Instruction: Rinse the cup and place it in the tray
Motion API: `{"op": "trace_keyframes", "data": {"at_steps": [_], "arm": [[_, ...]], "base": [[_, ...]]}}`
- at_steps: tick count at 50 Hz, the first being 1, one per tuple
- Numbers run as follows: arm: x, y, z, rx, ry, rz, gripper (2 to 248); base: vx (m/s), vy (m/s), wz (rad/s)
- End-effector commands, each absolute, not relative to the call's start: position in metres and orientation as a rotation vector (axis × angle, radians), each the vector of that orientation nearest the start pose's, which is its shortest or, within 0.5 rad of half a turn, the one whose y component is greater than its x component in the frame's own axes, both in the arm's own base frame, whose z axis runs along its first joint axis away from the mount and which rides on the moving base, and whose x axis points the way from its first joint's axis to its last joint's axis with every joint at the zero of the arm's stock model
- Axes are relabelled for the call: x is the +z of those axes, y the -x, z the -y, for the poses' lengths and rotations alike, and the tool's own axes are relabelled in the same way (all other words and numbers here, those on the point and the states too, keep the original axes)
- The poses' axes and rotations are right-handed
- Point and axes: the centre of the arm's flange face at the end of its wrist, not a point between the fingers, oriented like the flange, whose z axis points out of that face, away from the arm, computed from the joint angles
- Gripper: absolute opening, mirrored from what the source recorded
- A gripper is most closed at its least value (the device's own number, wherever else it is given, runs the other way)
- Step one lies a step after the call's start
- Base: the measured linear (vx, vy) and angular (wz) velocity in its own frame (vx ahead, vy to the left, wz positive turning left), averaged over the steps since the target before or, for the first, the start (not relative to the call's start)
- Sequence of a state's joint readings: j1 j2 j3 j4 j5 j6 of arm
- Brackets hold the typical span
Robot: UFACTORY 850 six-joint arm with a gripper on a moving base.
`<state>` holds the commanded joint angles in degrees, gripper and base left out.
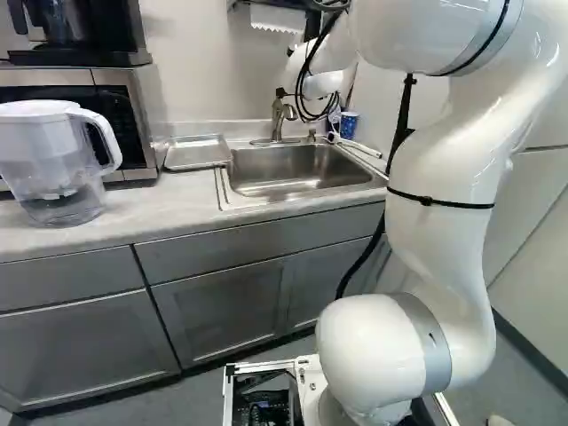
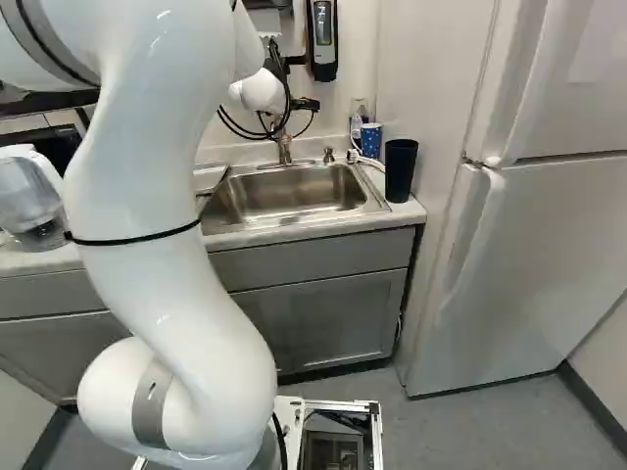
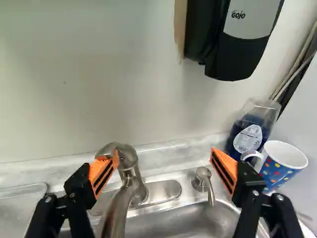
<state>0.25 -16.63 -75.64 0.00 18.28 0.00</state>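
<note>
Pale wall (image 3: 99,74) stands ahead of the hand (image 2: 306,104), with a soap dispenser (image 3: 237,44) mounted on it, higher than the fingers. Below the wall runs a light countertop (image 1: 133,211) over grey cabinets (image 1: 222,302), and a steel sink (image 1: 302,170) is set into it, its basin under the hand.

Seen from the wrist, the hand (image 3: 164,155) is spread wide, its two orange pads (image 3: 225,168) well apart and facing each other across a gap that holds no cup. The metal faucet (image 3: 130,173) rises just ahead, near the finger on the tray's side, and that fingertip overlaps it in the wrist view; I cannot tell whether they touch. A short metal spout (image 3: 204,181) stands on the sink's rim, near the other finger.

The blue spotted cup (image 3: 282,161) stands upright beyond that other finger, off to the refrigerator's side of the hand, at the sink's back corner. A clear bottle of blue liquid (image 3: 252,129) is just beside it, and a white long-handled brush lies near its base. Farther to the same side, a dark tumbler (image 2: 400,168) stands upright by the sink, near the white refrigerator (image 2: 549,245).

Opposite, to the other side of the hand, the metal tray (image 1: 197,153) lies flat beside the sink. Well past it come a microwave (image 1: 138,115) and a clear pitcher (image 1: 44,164) with a white lid.
</note>
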Motion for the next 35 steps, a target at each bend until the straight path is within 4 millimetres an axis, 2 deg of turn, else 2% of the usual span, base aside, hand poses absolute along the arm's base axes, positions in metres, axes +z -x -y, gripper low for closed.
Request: {"op": "trace_keyframes", "data": {"at_steps": [23, 35], "arm": [[0.6364, -0.6434, -0.0028, -2.086, 2.345, 0.005, 247], [0.6369, -0.6435, -0.0028, -2.092, 2.339, 0.005, 247]], "base": [[0.000, 0.000, 0.000], [0.000, 0.000, 0.000]]}}
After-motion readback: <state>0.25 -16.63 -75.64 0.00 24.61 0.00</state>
